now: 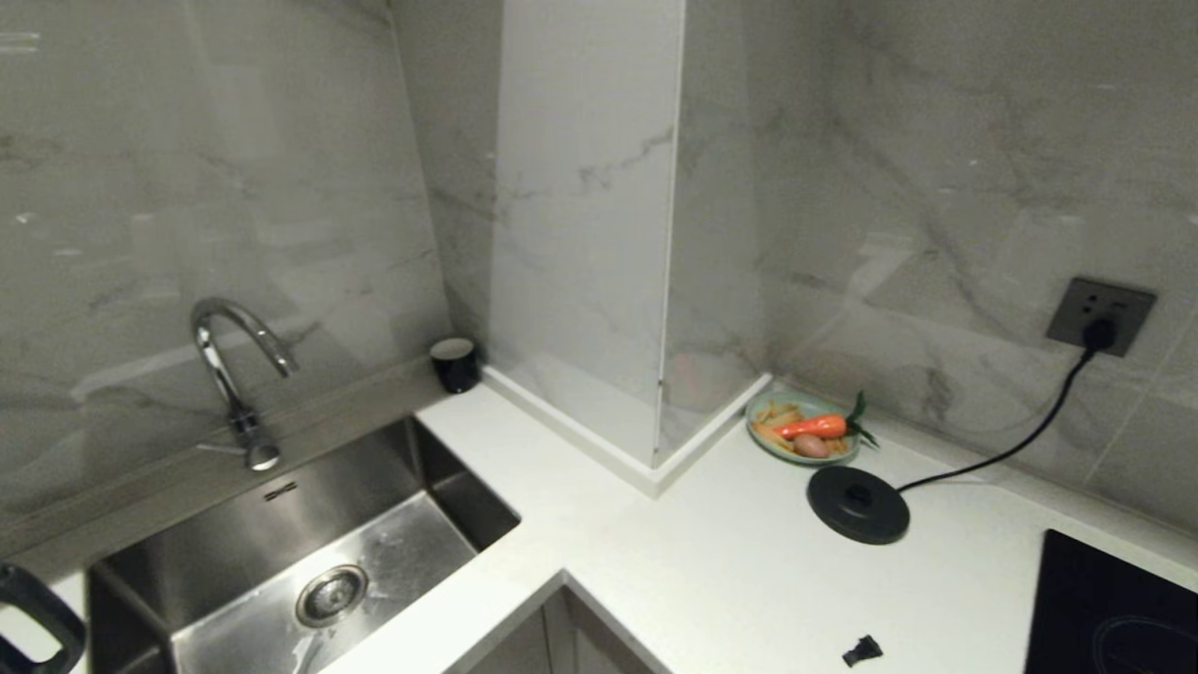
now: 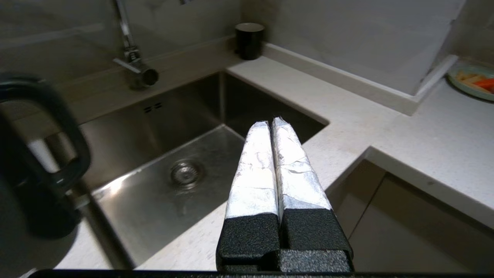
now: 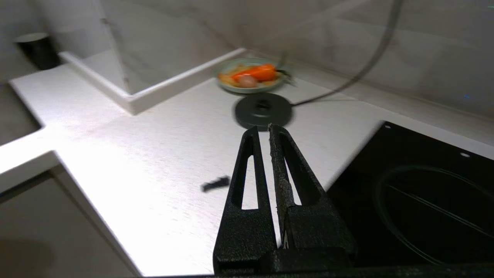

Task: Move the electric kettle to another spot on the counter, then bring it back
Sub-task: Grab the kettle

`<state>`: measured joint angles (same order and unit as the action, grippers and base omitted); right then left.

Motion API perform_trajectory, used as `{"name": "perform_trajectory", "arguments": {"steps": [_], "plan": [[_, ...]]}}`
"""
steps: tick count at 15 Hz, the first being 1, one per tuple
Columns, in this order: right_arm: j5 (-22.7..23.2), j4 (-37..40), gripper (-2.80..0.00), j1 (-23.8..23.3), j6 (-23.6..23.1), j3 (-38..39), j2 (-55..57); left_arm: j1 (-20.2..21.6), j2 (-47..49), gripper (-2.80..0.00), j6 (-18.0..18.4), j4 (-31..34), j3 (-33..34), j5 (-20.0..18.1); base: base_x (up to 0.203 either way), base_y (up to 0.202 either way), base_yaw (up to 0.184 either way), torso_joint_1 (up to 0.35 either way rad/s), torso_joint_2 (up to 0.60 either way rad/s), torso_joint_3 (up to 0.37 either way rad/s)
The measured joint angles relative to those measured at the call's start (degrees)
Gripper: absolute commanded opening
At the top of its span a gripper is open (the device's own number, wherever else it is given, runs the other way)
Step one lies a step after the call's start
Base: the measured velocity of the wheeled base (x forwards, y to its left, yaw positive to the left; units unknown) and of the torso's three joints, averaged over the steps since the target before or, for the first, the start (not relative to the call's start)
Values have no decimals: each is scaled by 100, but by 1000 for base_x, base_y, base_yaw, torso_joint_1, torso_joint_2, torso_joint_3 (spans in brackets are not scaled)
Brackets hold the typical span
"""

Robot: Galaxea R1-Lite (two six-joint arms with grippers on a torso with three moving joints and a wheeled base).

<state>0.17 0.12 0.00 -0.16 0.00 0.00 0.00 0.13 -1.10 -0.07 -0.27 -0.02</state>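
We see grey marbled wall tiles wrapping a boxed-in corner column at centre frame. At right, a dark wall socket holds a plug. Soft reflections sheen the glossy tiles at upper left.

1. The left gripper hangs above the counter at the sink corner, its foil-wrapped jaws pressed together, holding nothing.
2. The kettle stands on the counter beside the sink, handle toward the basin.
3. A tap rises behind the sink.
4. A black cup sits in the back corner.
5. A plate with food lies far along the counter.
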Motion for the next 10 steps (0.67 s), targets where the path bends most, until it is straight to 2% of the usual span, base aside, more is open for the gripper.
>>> {"name": "perform_trajectory", "arguments": {"steps": [4,10], "plan": [[-1,6,-280,0,2,0,0,0,0,-280,-2,-2,0,2,-2,-6,118,0,6,5],[-1,1,-280,0,2,0,0,0,0,-280,-13,-20,0,5,0,0,0,0,0,0]]}}
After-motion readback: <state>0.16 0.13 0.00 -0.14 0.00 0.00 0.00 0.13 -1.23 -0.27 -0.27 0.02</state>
